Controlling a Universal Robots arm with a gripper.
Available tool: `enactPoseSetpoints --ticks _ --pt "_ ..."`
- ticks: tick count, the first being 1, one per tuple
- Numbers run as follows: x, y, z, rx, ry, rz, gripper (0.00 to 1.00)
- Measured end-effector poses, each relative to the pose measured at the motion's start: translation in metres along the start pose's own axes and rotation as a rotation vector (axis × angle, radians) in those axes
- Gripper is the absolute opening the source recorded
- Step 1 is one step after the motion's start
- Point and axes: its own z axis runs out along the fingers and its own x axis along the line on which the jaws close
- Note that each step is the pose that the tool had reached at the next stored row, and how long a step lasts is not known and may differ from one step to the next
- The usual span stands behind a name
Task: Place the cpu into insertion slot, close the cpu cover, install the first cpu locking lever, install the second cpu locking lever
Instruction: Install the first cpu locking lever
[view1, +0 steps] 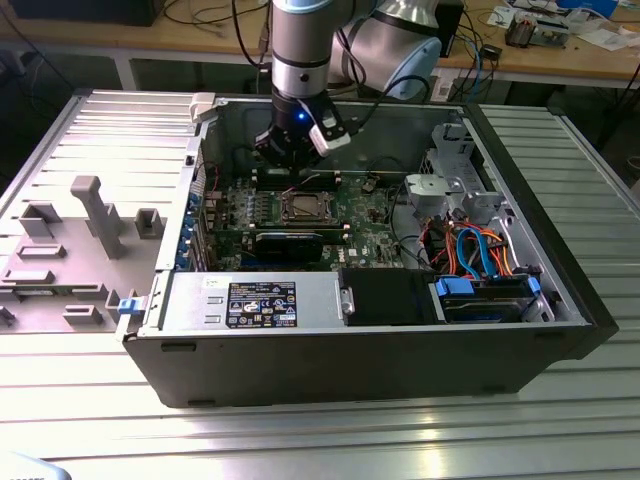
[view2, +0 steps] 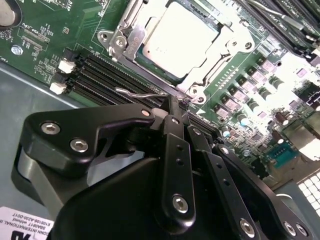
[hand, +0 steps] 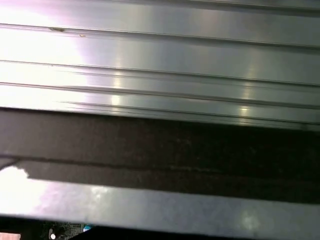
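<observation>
The open computer case (view1: 560, 300) is sitting on a ribbed metal table (view1: 320, 440). The gripper (view2: 175, 102) is hanging by the cpu cover (view2: 127, 37), its fingers (view2: 172, 130) shut close to a thin wire lever (view2: 137, 93).

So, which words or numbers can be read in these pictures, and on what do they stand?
Black label plate: print too small to read.
White sticker: cut off, "INTERNATIONAL" readable.
Green board: white markings blurred.
cpu: faint marks, unreadable.

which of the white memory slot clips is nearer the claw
The lower white clip in the second wrist view; the other white clip sits farther up the board from the claw.
</observation>
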Motion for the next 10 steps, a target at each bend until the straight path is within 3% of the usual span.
enactPoseSetpoints --ticks 10 --pt "-0.0126 -0.001 0.0054 0.0007 0.0006 -0.006 0.11"
